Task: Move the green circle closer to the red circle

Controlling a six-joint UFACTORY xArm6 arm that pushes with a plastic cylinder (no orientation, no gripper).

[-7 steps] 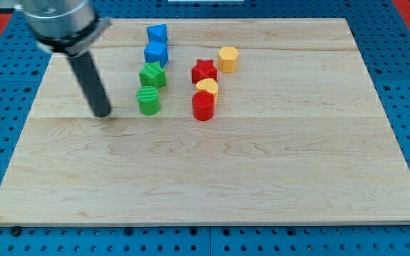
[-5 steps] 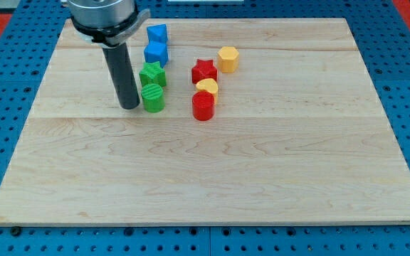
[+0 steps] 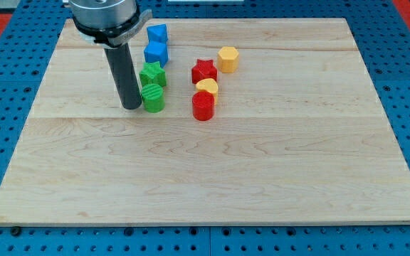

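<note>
Tip position: the tip (image 3: 132,107) stands on the wooden board (image 3: 262,178), on the view's left side of the green circle (image 3: 152,98), just beside it and seemingly touching, though the rod hides the contact line
Reason for this place: the red circle (image 3: 203,106) lies to the view's right of the green circle, so a push from the left side would send the green one toward it, I judge
Green circle: it sits in the upper-left part of the board, directly below the green star (image 3: 152,75) and touching or almost touching it
Gap to close: bare board lies between the green circle and the red circle; they are near but apart
Neighbours of the goal: a yellow block (image 3: 207,86) leans on the top of the red circle, a red star (image 3: 203,70) and a yellow hexagon (image 3: 228,58) are above it
Other blocks: two blue blocks (image 3: 156,44) stand in a column above the green star
Arm pose: the dark rod (image 3: 124,75) hangs almost vertical, leaning a little to the view's left at its top, under the metal collar (image 3: 105,16) at the top edge
Claw: there is none; the arm ends in a bare rod which holds nothing, it can only push
Risk: a push slightly off centre may turn the green circle away toward the view's bottom
</note>
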